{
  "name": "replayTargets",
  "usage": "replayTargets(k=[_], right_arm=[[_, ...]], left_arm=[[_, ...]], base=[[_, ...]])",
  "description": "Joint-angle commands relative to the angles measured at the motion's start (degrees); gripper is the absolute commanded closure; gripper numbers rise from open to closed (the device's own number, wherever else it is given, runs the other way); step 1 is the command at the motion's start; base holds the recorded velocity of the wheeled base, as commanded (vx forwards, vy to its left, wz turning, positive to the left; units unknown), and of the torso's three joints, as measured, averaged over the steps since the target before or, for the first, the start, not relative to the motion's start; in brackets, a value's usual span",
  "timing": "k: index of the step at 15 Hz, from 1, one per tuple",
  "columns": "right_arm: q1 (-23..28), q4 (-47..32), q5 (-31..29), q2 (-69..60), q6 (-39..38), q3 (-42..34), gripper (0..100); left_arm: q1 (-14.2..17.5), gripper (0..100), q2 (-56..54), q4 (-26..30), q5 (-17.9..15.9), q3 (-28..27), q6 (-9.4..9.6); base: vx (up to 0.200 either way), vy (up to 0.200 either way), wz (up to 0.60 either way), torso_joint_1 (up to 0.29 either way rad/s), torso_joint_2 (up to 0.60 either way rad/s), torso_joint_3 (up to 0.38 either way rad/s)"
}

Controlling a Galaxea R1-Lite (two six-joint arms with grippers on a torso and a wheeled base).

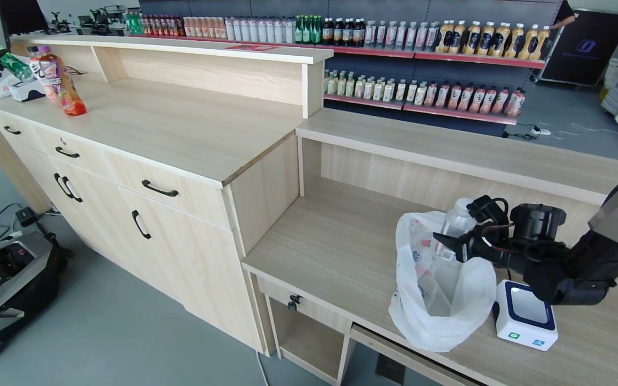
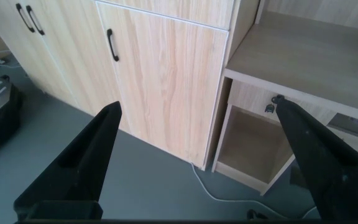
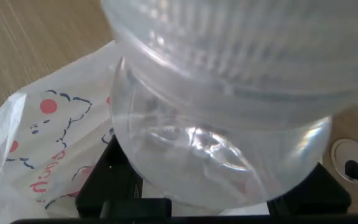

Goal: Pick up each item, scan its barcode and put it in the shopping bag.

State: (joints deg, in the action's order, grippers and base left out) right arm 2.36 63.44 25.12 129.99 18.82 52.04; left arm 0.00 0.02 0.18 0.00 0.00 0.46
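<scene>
A clear plastic bottle [image 1: 455,217] hangs in the mouth of the white shopping bag [image 1: 438,305] on the low counter, and my right gripper [image 1: 451,244] is shut on it. In the right wrist view the bottle [image 3: 229,93] is very close, with the printed bag [image 3: 48,143] beneath it. A white and blue barcode scanner [image 1: 524,315] sits just right of the bag. On the far left of the high counter stands a red-labelled drink bottle [image 1: 57,80], with a green bottle [image 1: 4,58] tilted beside it. My left gripper [image 2: 197,106] is open and empty, held high, facing the cabinet doors [image 2: 166,81].
The high counter [image 1: 180,123] with drawers and a raised back shelf runs along the left. The low counter [image 1: 336,241] has a back wall and an upper ledge. Stocked drink shelves [image 1: 421,64] stand behind. Cables and a machine lie on the floor [image 1: 3,268] at the left.
</scene>
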Motion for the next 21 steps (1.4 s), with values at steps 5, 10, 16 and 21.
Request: replayTargets(k=[5, 10, 16, 21], right_arm=[[-0.6, 1.4, 0.0, 7.4, 0.0, 4.8, 100], [-0.6, 3.4, 0.0, 8.7, 0.0, 3.2, 100], [-0.3, 3.5, 0.0, 8.8, 0.0, 1.7, 0], [-0.3, -1.7, 0.0, -7.6, -4.9, -2.1, 0]], left_arm=[[0.0, 0, 0.0, 0.0, 0.0, 0.0, -0.02], [0.0, 0, 0.0, 0.0, 0.0, 0.0, -0.02], [0.0, 0, 0.0, 0.0, 0.0, 0.0, -0.02], [0.0, 0, 0.0, 0.0, 0.0, 0.0, -0.02]], base=[[0.0, 0.0, 0.0, 0.0, 0.0, 0.0], [0.0, 0.0, 0.0, 0.0, 0.0, 0.0], [0.0, 0.0, 0.0, 0.0, 0.0, 0.0], [0.0, 0.0, 0.0, 0.0, 0.0, 0.0]])
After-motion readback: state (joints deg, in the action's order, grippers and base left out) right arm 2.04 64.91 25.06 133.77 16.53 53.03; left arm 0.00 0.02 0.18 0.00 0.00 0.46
